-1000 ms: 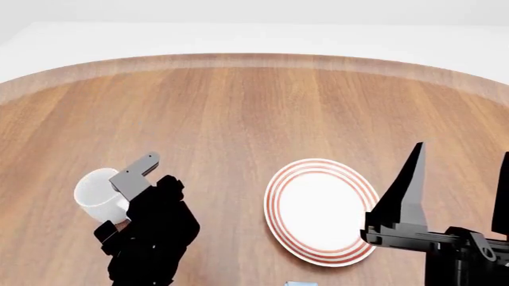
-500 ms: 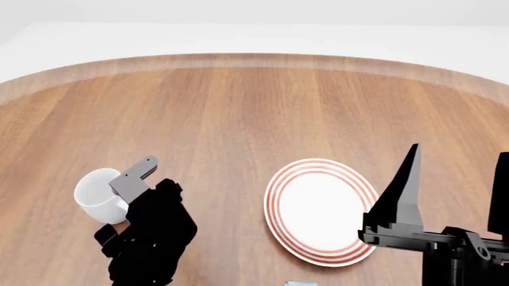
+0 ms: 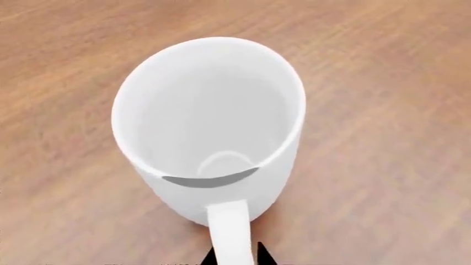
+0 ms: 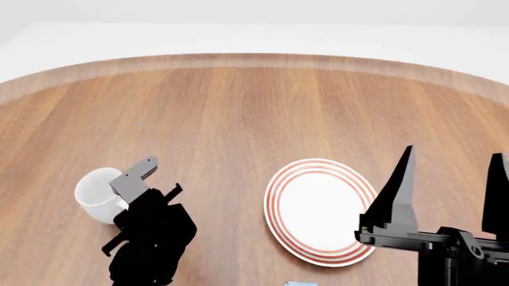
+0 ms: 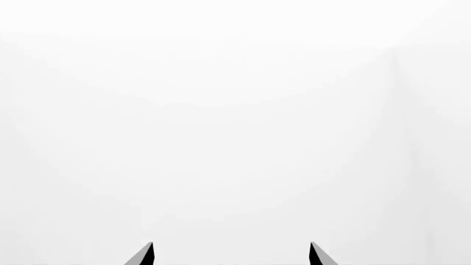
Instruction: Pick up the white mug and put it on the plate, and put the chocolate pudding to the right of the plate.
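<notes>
The white mug (image 4: 95,195) stands upright on the wooden table at the left, its handle (image 3: 229,232) turned toward my left gripper (image 3: 235,257). The dark fingertips (image 3: 208,257) sit tight on both sides of the handle, so the gripper is shut on it. The plate (image 4: 280,179), white with red rings, lies right of the mug and holds nothing. My right gripper (image 4: 449,179) hovers open at the plate's right edge, fingers pointing away from me; its wrist view shows only white beyond the fingertips (image 5: 147,255). A light blue sliver of the chocolate pudding (image 4: 301,283) peeks in at the bottom edge.
The round wooden table (image 4: 238,107) stretches bare behind the mug and plate to its curved far rim. White floor lies beyond it.
My left gripper's fingers have drawn in round the mug handle and the wrist has turned slightly. The right gripper has drifted a little left, showing both fingers. Mug and plate have not moved.
</notes>
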### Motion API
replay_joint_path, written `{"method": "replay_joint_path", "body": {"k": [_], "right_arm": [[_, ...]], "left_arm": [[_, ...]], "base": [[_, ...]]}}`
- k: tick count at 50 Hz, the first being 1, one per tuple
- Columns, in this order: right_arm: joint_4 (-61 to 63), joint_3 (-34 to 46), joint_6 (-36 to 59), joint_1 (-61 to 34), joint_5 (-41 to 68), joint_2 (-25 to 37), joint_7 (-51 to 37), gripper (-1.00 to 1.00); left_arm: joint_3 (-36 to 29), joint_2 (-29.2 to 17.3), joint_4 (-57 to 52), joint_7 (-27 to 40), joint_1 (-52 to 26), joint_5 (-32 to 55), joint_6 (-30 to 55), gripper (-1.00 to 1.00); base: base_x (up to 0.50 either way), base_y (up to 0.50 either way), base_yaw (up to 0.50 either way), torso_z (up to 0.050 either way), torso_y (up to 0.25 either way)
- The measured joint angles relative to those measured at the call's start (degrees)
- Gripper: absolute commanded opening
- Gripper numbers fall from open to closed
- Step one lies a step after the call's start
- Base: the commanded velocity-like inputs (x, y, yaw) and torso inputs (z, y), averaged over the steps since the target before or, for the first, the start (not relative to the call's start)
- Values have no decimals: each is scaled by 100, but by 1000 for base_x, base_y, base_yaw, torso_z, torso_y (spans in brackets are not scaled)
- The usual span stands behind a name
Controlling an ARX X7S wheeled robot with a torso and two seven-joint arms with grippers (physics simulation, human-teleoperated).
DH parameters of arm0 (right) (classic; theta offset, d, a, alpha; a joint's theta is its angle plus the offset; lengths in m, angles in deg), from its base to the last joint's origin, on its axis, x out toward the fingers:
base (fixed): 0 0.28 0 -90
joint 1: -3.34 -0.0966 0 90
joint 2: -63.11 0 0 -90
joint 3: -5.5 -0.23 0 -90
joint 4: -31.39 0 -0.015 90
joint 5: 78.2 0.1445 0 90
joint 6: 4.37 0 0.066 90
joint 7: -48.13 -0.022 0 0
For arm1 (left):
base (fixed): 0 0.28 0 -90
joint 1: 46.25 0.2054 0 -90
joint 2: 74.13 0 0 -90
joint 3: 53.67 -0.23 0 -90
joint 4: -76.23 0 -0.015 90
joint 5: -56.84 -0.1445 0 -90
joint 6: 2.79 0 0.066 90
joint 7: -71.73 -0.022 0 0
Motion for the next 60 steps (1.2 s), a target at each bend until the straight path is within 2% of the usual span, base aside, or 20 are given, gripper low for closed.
{"method": "replay_joint_path", "body": {"k": [7,13,27,35,43,60], "right_arm": [[1,21,14,5,-8,7,-11,100],[-2,32,24,5,-18,14,-23,100],[-12,24,-2,0,-26,35,-59,100],[-26,26,-12,-8,-25,46,-75,100],[-39,21,-20,-23,-9,60,-90,100],[-34,-17,-15,-45,26,103,-131,100]], "left_arm": [[-45,-18,3,-3,8,-1,-43,-100],[-438,-206,-398,-368,-79,-129,133,-100],[-2004,-1162,-3074,-2023,-752,-125,1322,-100],[-2529,-1482,-3925,-2836,-1385,83,1956,-100],[-2881,-1532,-3970,-3691,-2079,243,2348,-100],[-3281,-1192,-2945,-5788,-3405,949,3101,-100]], "base": [[0,0,0,0,0],[0,0,0,0,0],[0,0,0,0,0],[0,0,0,0,0],[0,0,0,0,0],[0,0,0,0,0]]}}
